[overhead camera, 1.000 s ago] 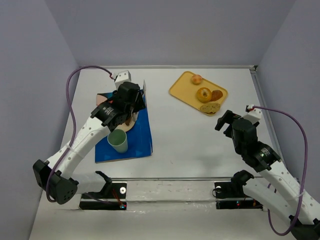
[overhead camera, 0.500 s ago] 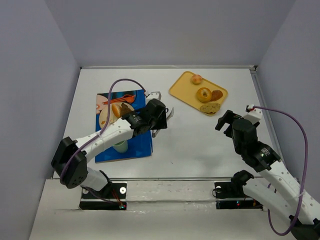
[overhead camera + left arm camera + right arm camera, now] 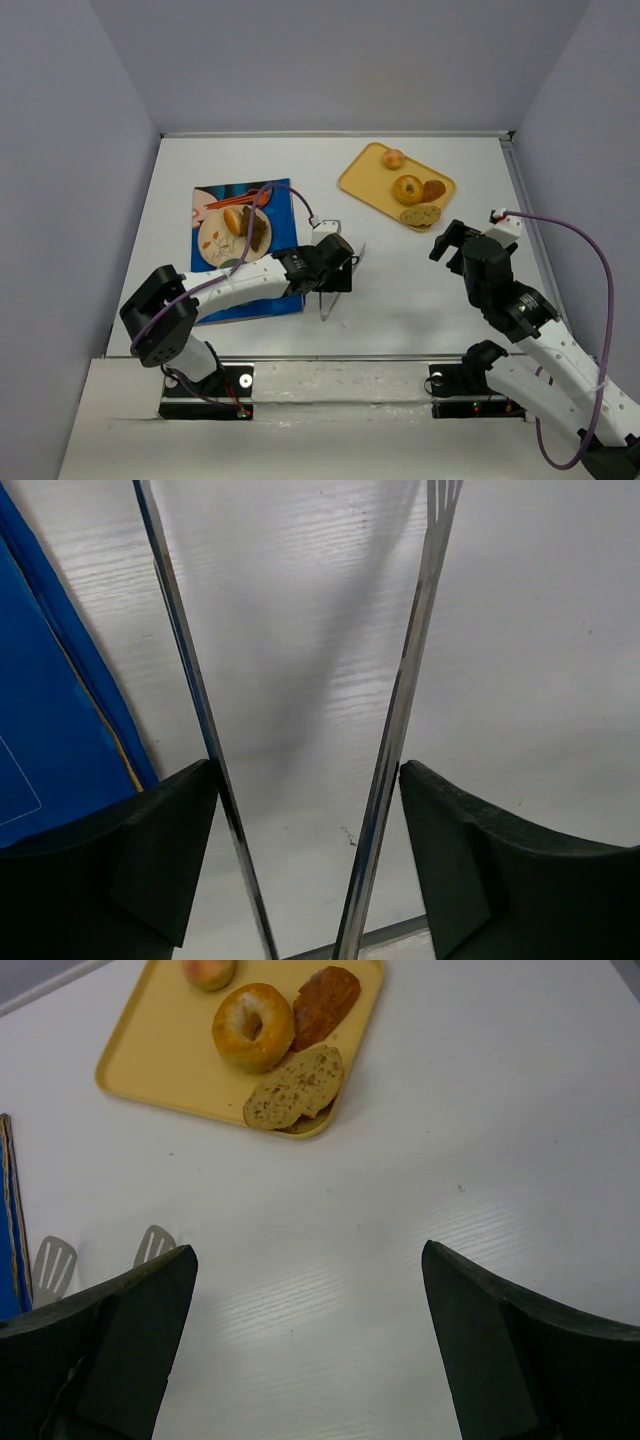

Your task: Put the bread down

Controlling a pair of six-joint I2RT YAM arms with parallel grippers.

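Top external view: the bread [image 3: 233, 219] lies on a plate [image 3: 207, 243] resting on the blue mat [image 3: 290, 232], beside a darker piece. The left gripper [image 3: 341, 280] is over the white table [image 3: 400, 300], just off the mat's right edge. It holds a pair of metal tongs, their arms spread. The right gripper [image 3: 450, 238] is well to the right of the mat. A yellow tray [image 3: 358, 185], also right of the mat, holds a bagel [image 3: 407, 188], a seeded slice [image 3: 420, 214] and two other items.

Left wrist view: the two long metal arms of the tongs stand apart, with only bare table between them. The mat's edge shows at the left.

Right wrist view: the dark jaws are wide apart and empty. The spatula tips of the tongs in the left gripper lie just right of the mat's edge.
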